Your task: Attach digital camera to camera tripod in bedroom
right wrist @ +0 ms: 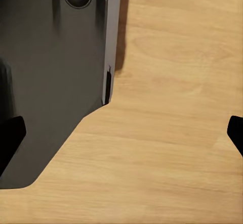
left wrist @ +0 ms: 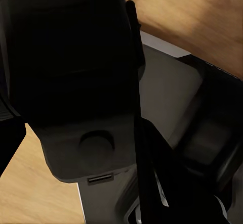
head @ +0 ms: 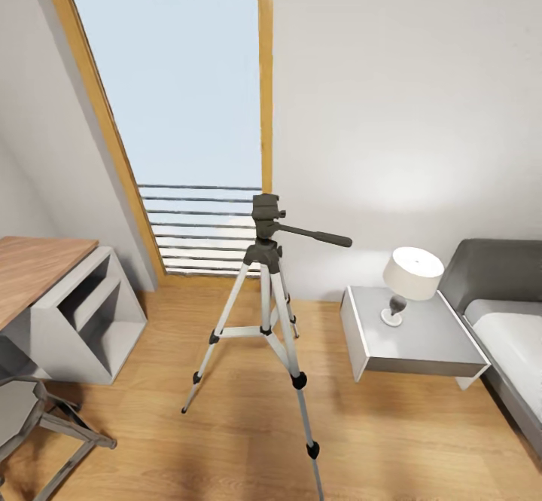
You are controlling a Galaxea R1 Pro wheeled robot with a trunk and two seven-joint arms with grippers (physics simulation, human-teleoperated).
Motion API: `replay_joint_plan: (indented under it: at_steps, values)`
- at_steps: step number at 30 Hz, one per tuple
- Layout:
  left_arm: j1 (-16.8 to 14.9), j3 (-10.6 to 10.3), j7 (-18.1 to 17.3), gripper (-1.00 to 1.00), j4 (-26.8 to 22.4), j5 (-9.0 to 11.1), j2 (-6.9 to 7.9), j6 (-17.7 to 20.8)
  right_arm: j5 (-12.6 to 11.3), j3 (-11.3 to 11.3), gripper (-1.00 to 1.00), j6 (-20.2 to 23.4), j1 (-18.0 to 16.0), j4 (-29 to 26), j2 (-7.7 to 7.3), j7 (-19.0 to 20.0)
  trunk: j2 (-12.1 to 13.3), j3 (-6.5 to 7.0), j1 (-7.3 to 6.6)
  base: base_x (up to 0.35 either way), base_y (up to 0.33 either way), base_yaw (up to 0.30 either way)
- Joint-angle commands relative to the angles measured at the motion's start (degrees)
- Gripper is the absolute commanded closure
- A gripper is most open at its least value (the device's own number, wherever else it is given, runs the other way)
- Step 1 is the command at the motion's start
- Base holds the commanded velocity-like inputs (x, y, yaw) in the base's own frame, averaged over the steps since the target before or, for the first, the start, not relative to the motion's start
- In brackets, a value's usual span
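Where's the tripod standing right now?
In the head view the camera tripod stands mid-frame on the wood floor, in front of the tall window, between the desk shelf to its left and the nightstand with the lamp to its right.

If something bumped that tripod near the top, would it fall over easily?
Probably fairly easily. The camera tripod is tall with thin legs, and its dark head and long pan handle put weight up high. The spread legs and centre brace should help, but its small black feet may slide on the smooth wood floor.

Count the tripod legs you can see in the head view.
3 on the camera tripod: one toward the desk, one behind toward the window, one running forward past the picture's bottom edge.
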Motion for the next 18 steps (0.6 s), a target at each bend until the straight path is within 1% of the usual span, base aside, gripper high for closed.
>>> replay_joint_plan:
  at_steps: [1,18]
  values:
    - [-0.03,-0.48,0.01,1.00,0.01,0.41,-0.01,-0.14,0.58,-0.48,-1.00,-0.36,-0.08,0.19,-0.04,0.12,-0.11,-0.11,0.03,0.000,0.000,-0.012]
    - [-0.03,-0.47,0.06,1.00,0.04,0.49,0.03,-0.15,0.79,-0.37,-1.00,-0.20,-0.08,0.19,-0.02,0.12,-0.11,-0.11,0.03,0.000,0.000,-0.002]
